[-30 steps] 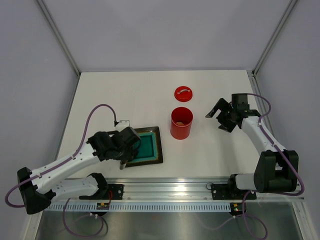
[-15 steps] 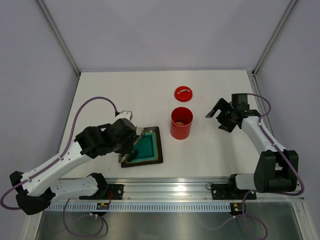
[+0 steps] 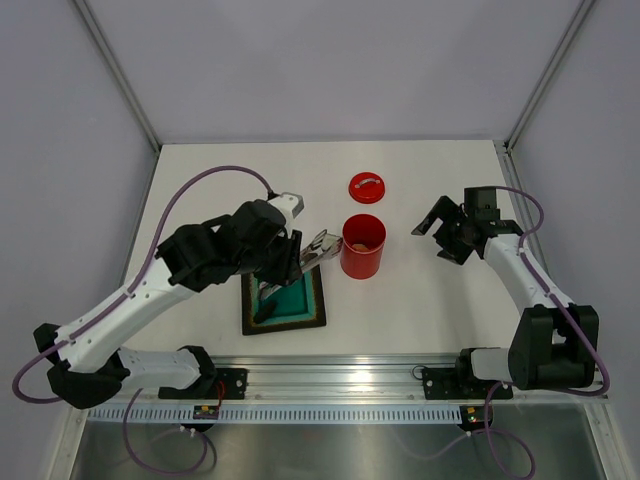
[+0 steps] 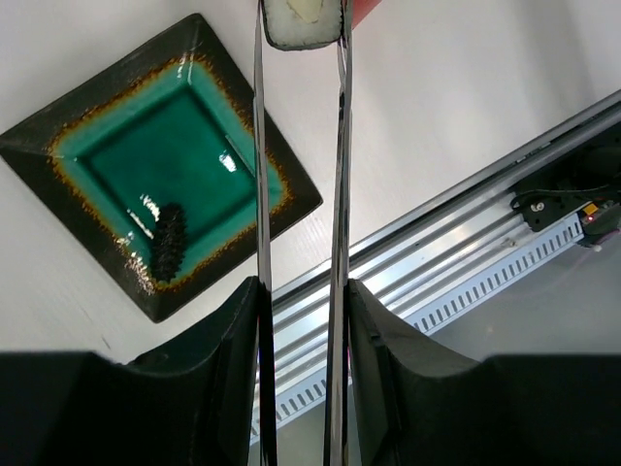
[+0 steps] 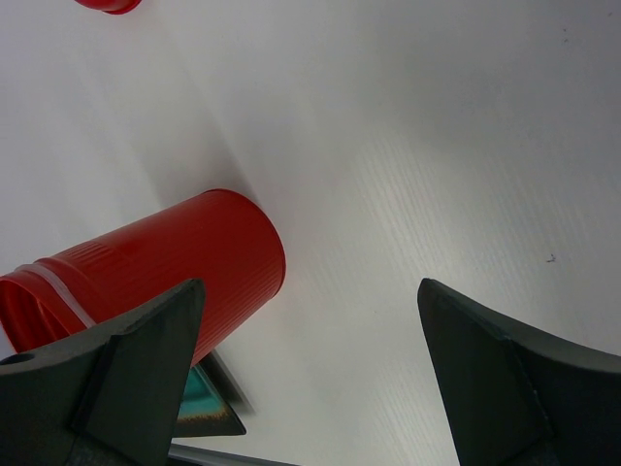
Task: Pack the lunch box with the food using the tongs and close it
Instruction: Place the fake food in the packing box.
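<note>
My left gripper (image 3: 288,256) (image 4: 301,291) is shut on the silver tongs (image 4: 259,184), whose tips (image 3: 324,246) reach just left of the red lunch box (image 3: 362,264) (image 5: 165,262). The tongs pinch a pale white piece of food (image 4: 302,25) at their far end. The lunch box stands open with beige food inside it (image 3: 363,241). Its red lid (image 3: 367,187) lies on the table behind it. A dark stick of food (image 4: 167,243) (image 3: 267,311) lies on the teal plate (image 4: 107,94). My right gripper (image 3: 440,236) (image 5: 310,286) hangs open right of the lunch box, holding nothing.
The square dark plate (image 3: 319,306) sits left of the lunch box, partly under my left arm. A metal rail (image 4: 456,233) runs along the table's near edge. White walls close the back and sides.
My left arm has swung from the plate's left side up and rightward, carrying the tongs and the pale piece to the lunch box's left side. The right arm has stayed still.
</note>
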Tool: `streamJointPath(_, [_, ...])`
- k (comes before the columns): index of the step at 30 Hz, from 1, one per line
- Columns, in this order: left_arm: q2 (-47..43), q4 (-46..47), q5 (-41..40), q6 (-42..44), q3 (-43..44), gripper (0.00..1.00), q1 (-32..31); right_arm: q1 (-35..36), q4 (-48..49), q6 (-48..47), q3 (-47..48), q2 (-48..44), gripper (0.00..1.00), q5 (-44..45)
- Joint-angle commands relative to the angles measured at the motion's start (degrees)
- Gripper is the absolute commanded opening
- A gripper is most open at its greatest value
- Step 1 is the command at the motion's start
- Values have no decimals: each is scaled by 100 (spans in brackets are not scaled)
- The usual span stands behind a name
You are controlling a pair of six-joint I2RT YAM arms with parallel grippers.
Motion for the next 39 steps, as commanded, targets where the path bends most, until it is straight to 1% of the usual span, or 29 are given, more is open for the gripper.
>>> streamJointPath(1, [187,745,360,374,396,4,5,44,-46,-24,91,-200,99,35])
streamJointPath(5, [460,1088,509,444,746,4,5,35,-72,-15,126,-200,99,26])
streamJointPath(10, [916,1413,598,453,967,6,14,44,-89,-15,135,-218,99,52])
streamJointPath(12, [1005,1545,755,436,906,6,14,35,-124,-24,126,-235,99,69])
streamJointPath(14, [1128,1590,730,418,845,7,14,35,-133,-32,100,-271,99,87])
streamJointPath(18, [1251,1660,624,392,739,7,14,35,-160,-41,99,-271,100,96])
streamJointPath(20, [1304,1660,396,400,721,8,14,35,-151,-50,108,-271,100,87])
streamJointPath(23, [1330,1643,237,374,669,13,14,35,-151,-50,108,-271,99,87])
streamJointPath(24, [1348,1625,229,356,660,17,14,44,-151,-41,108,-262,99,79])
streamJointPath(30, [1383,1599,141,330,493,25,14,35,-133,-32,82,-279,99,70])
streamJointPath(33, [1409,1581,141,330,493,32,14,35,-125,-15,73,-262,99,70])
streamJointPath(39, [1427,1555,97,330,502,38,14,44,-125,-41,108,-235,99,61])
